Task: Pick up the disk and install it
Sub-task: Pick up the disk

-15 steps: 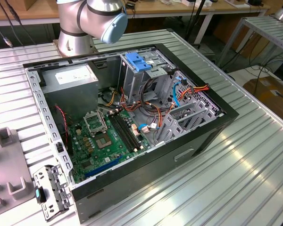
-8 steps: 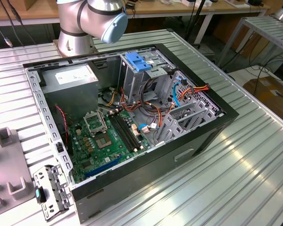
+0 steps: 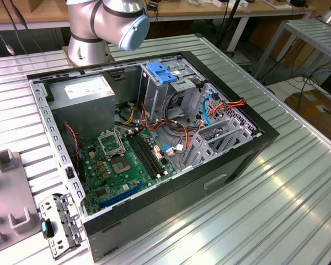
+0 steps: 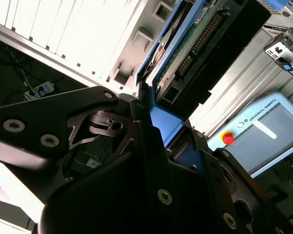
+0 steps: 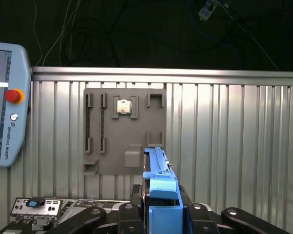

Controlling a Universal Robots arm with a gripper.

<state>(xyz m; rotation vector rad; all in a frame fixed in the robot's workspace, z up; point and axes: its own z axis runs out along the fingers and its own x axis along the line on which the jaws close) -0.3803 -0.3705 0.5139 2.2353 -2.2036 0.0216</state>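
**A:** Exterior view first. What could go wrong?

**B:** The open black metal computer case [image 3: 154, 143] sits mid-frame on the ribbed metal worktop [image 3: 287, 187]. Loose orange and blue cables [image 3: 231, 103] crowd the grey metal drive cage [image 3: 154, 96] in the upper middle. I judge that a drive brought in there could snag them or meet the cage askew.

**A:** And the second wrist view?

**B:** The black gripper [image 4: 166, 127] is clamped on one end of the disk [image 4: 205, 34], a flat dark hard drive with a green board and bright blue plastic rails. Most of the body juts past the jaws, so it may pivot or slip.

**A:** First wrist view?

**B:** The disk [image 5: 158, 170] stands edge-on in the gripper [image 5: 161, 217], apparently lifted clear of the worktop. A grey slotted fixture plate [image 5: 122, 141] lies beyond it. The blue rail looks straight and undamaged.
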